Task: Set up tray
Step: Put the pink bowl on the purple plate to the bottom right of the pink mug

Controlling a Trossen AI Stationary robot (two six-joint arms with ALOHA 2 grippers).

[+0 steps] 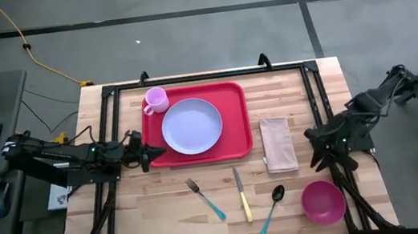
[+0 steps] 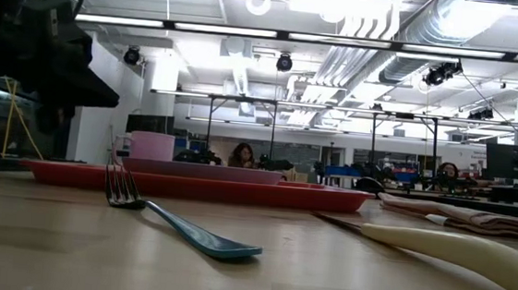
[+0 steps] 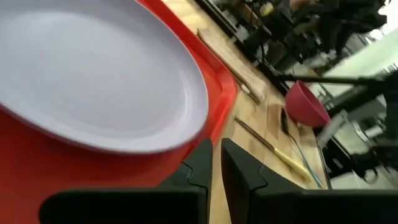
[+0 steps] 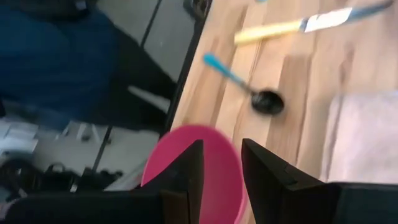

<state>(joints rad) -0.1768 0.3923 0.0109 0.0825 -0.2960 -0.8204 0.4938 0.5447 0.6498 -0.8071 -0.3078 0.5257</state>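
**Clearly the right hand's job: bowl lies ahead of its fingertips**

The tray (image 1: pixel 234 126) sits at the far middle of the table (image 1: pixel 173 211), long axis running left to right, carrying a lavender plate (image 1: pixel 191 126) and a pink cup (image 1: pixel 156 100). The left hand (image 1: pixel 149 152) is at the tray's near-left corner, fingers nearly together with a thin gap, nothing between them. The right hand (image 1: pixel 316 150) moves well apart near the right edge, beyond the napkin (image 1: pixel 278 143), fingers apart and empty.
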